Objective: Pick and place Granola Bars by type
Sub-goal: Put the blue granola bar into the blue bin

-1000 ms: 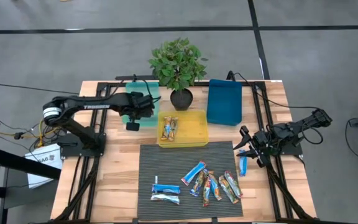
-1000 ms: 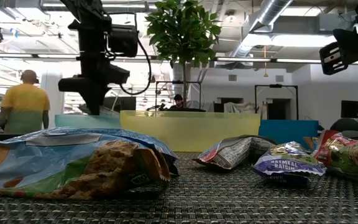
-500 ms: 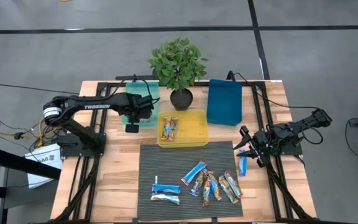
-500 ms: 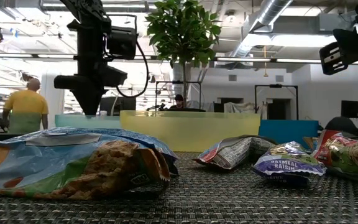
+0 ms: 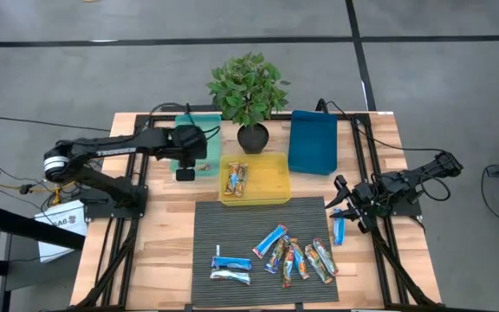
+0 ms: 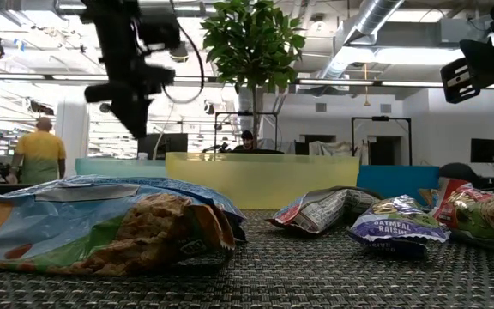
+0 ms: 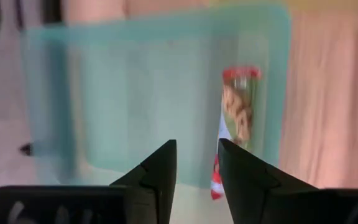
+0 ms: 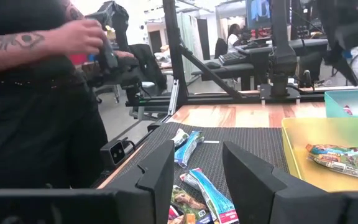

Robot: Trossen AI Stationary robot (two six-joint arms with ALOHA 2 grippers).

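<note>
Several granola bars lie flat on the dark ribbed mat (image 5: 262,251): blue ones (image 5: 269,240) (image 5: 230,263) and a mixed green-orange cluster (image 5: 306,260). One blue bar (image 5: 339,230) sits at the mat's right edge. Two multicoloured bars (image 5: 236,178) lie in the yellow tray (image 5: 271,182). A red-orange bar (image 7: 238,118) lies in the teal tray (image 7: 135,99). My left gripper (image 5: 191,149) (image 7: 197,162) hangs open above the teal tray, holding nothing. My right gripper (image 5: 336,206) (image 8: 197,155) waits open by the mat's right edge.
A potted plant (image 5: 249,91) stands at the far edge between the teal tray and the blue tray (image 5: 312,141). A person (image 8: 36,74) stands beyond the table's left side.
My left gripper has risen above the teal tray, swaying a little from side to side, and its arm has drawn back toward the table's left. The bars have stayed where they were.
</note>
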